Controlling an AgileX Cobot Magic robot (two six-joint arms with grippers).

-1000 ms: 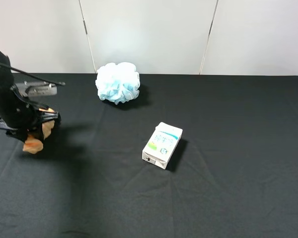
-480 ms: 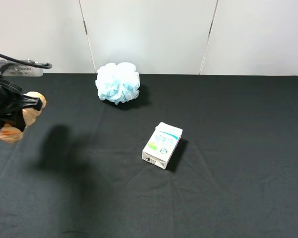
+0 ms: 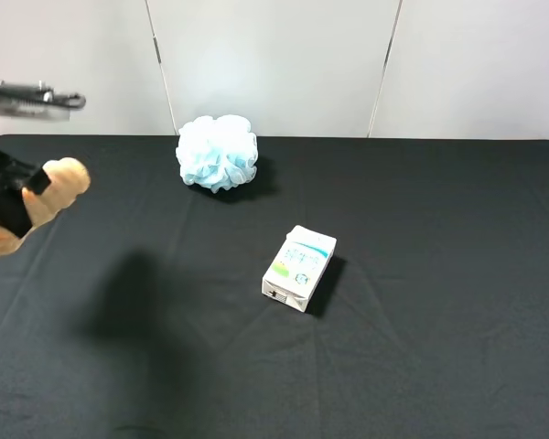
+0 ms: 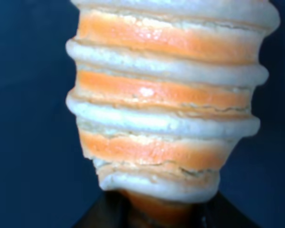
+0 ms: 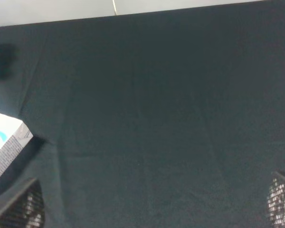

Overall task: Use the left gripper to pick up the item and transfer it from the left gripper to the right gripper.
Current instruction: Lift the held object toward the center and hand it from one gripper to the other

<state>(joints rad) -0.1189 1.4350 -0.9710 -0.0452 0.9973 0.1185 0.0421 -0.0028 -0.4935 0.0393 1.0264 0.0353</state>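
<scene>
Bread roll, tan and orange with fat ridges, is clamped tight in the jaws of the left gripper. The black jaws squeeze it part way along. One round end pokes out toward the middle of the worktop. The other end pokes out lower down, by the left edge of the high view, and looks blurry. So the roll is tilted, with its inner end higher.

In the left wrist view the bread roll fills most of the picture. It has orange bands and pale ridges, one after another. Two dark bits of the jaws show at the narrow end at the bottom of the picture, one on each side, touching the roll.

The roll is up in the air over the left part of the worktop and does not touch it. A big dark shadow lies on the black cloth below it, a bit to the right.

The right gripper shows only in its own wrist view. Its jaws are wide apart. The two meshy fingertips stand far from each other, with black cloth between them.

A white carton with green and blue print lies flat near the middle of the worktop, well apart from the roll. One corner of it shows in the right wrist view too. A pale blue bath puff sits at the back by the wall, well apart from the carton.
</scene>
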